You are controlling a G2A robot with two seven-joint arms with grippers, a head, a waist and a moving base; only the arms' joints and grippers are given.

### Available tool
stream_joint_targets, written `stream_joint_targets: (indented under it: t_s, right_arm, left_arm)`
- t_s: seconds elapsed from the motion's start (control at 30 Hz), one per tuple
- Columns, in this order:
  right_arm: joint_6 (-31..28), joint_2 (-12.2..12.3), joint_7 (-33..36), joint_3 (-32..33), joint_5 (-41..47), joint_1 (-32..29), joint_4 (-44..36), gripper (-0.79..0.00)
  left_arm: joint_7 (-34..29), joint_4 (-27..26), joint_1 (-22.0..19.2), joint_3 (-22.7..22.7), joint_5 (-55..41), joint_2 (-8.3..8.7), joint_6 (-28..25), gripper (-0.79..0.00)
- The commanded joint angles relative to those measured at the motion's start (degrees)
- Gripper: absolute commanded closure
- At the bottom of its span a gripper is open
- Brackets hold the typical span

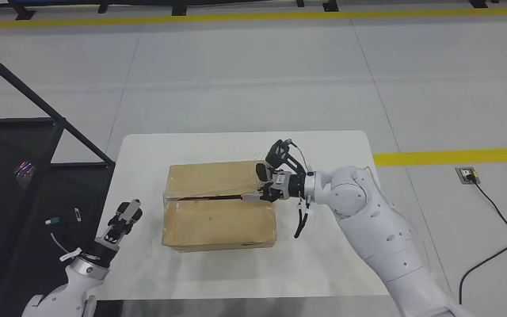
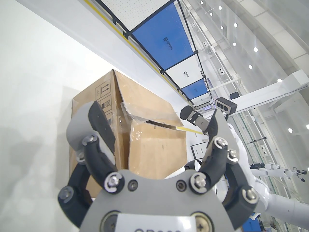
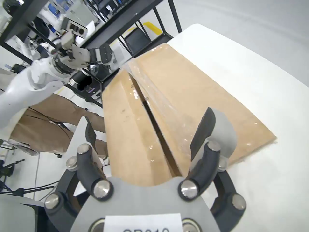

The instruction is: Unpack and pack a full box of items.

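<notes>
White table (image 1: 333,150) carries the box (image 1: 218,226) at its middle, flaps down, with torn tape (image 3: 157,100) along the seam. My right gripper (image 1: 269,184) sits at the box's right end, jaws spread across the seam. My left gripper (image 1: 129,212) hangs off the left end, jaws spread, apart from the box.

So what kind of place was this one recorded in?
Probably a large industrial hall or robot test floor, not a home. It has a pale floor with yellow line markings, black metal racks, and a high ceiling with rows of spotlights. The cardboard box sits on a plain white table.
</notes>
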Motion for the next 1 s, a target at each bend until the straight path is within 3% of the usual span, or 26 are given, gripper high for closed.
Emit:
stream_joint_targets:
  t_s: [0.0,0.3,0.37,0.53,0.77,0.97]
  right_arm:
    - [-1.88,-0.11,-0.48,-0.67,-1.00,1.16,1.80,-0.785]
    - [-1.75,-0.11,-0.60,-0.74,-1.14,1.00,1.62,-0.785]
    - [0.26,-0.05,-0.71,-1.25,-3.53,0.76,0.27,-0.785]
    - [-1.08,0.18,-5.87,-2.41,-13.79,1.74,-1.68,-0.785]
    - [-4.73,-0.22,-11.45,-3.91,-18.51,5.47,4.66,-0.782]
    - [-8.21,-1.54,-12.35,-6.77,-16.98,9.76,11.48,-0.459]
  left_arm:
    - [0.05,-0.10,0.15,0.00,0.26,-0.02,-0.06,-0.785]
    - [1.69,-0.09,1.09,0.07,1.92,-0.19,-0.07,-0.785]
    - [1.63,-0.22,1.08,0.28,2.06,-0.22,0.05,-0.785]
    - [1.74,-1.05,1.43,0.57,2.79,-0.29,-0.13,-0.785]
    - [2.09,-1.10,2.12,0.53,3.14,-0.39,-0.23,-0.785]
    - [2.16,-1.23,2.35,0.55,3.42,-0.46,-0.24,-0.785]
